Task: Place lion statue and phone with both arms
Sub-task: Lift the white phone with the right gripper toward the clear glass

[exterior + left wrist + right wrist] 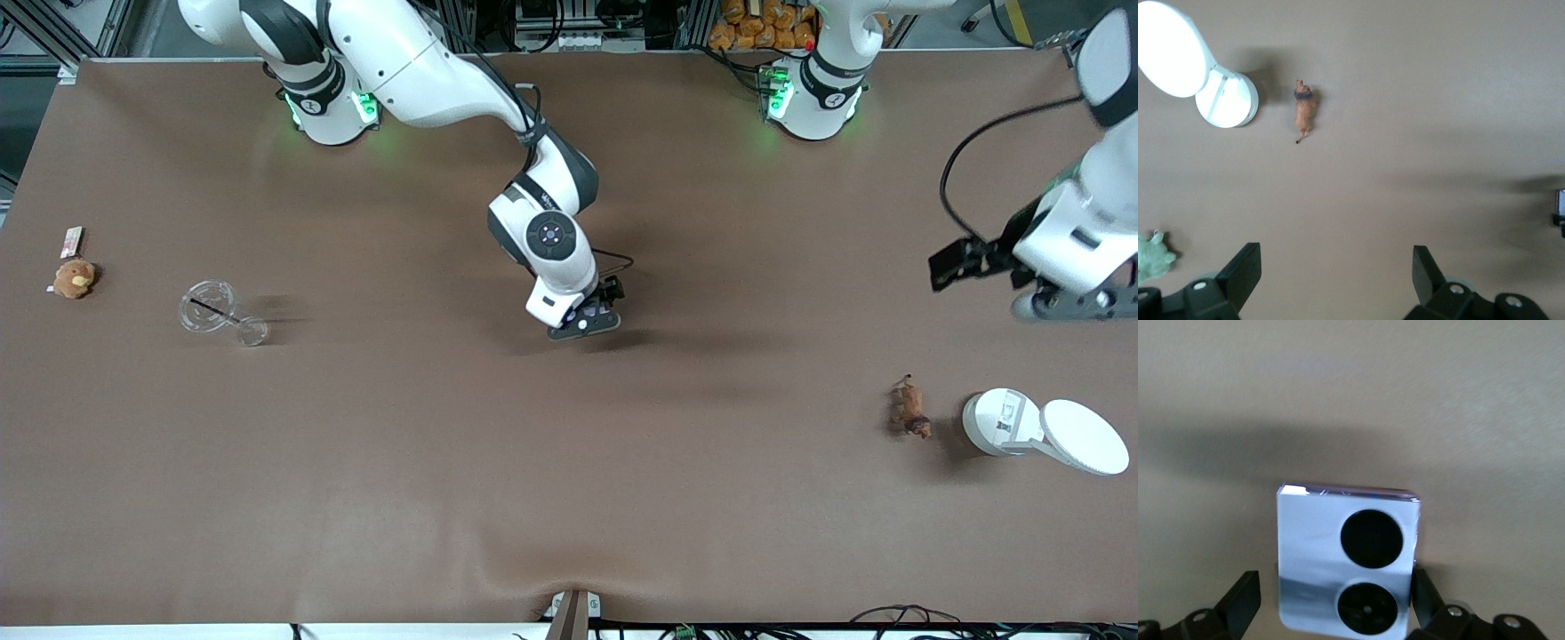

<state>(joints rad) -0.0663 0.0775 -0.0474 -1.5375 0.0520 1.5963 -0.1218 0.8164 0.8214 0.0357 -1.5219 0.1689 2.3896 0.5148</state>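
The phone (1348, 560), pale lavender with two black camera circles, lies face up on the brown table near its middle. My right gripper (1335, 597) is low over it, open, one finger on each side of it. One finger (1426, 590) is right at the phone's edge and the other stands apart. In the front view the right gripper (582, 322) hides most of the phone. The small brown lion statue (909, 407) (1303, 110) lies on the table toward the left arm's end. My left gripper (1067, 304) (1335, 273) hangs open and empty over bare table there, apart from the statue.
A white round container (1000, 422) with its lid (1085, 436) swung open sits beside the lion statue. A green plush toy (1151, 257) shows at the left wrist view's edge. Toward the right arm's end lie a clear glass (213, 311) and a tan plush toy (74, 278).
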